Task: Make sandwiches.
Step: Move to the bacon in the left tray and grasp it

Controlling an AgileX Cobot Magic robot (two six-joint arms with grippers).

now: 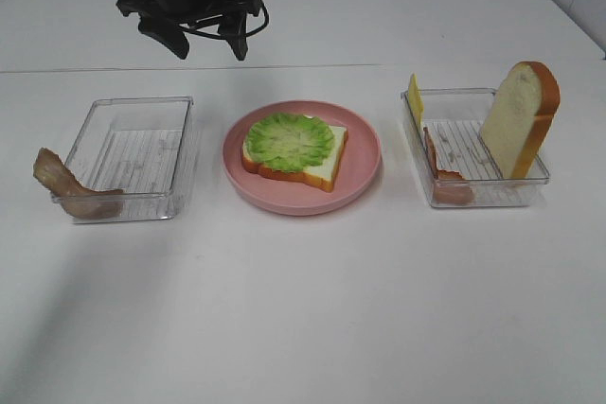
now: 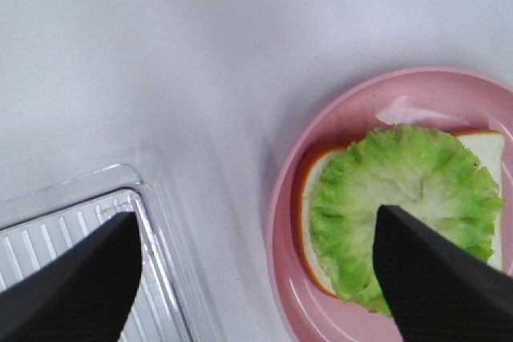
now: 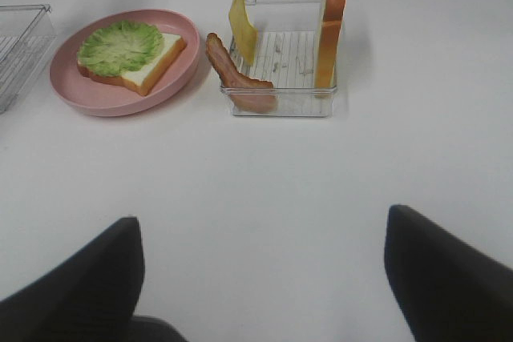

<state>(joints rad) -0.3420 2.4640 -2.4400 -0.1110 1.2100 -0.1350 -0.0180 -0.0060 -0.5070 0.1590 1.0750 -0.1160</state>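
- The sandwich [image 1: 295, 150] is barely begun. One bottom slice [image 1: 327, 171] lies flat on the pink plate [image 1: 365, 158] in the middle of the bench [image 1: 303, 309], with a lettuce leaf [image 1: 290, 139] spread over it.
- The left claw [image 1: 209, 50] hangs high near the bench's far edge, over the gap between the left tray [image 1: 142, 102] and the plate. Its jaws are spread wide and there's nothing in them.
- The right claw [image 3: 260, 215] is also wide open and empty, over bare bench towards the near edge, well apart from the food.
- A pale brown meat piece [image 1: 71, 186] is draped over the left tray's near-left corner; ham or bacon, I can't say.
- The right tray [image 1: 492, 196] has a cheese slice [image 1: 415, 101] leaning at its far-left corner, a bacon strip [image 1: 445, 177] against its left wall, and an upright slice [image 1: 516, 120] of bread on its right side.
- I'd guess the next layer is the meat on the left tray.
- To do it well:
  - Drop straight down with the jaws astride the part that rides over the rim, not the part lying against the wall.
  - Pinch only the meat, then lift clear before moving across, so the light tray isn't dragged.
  - Set it down flat and centred on the lettuce, low enough that the leaf isn't pushed off.
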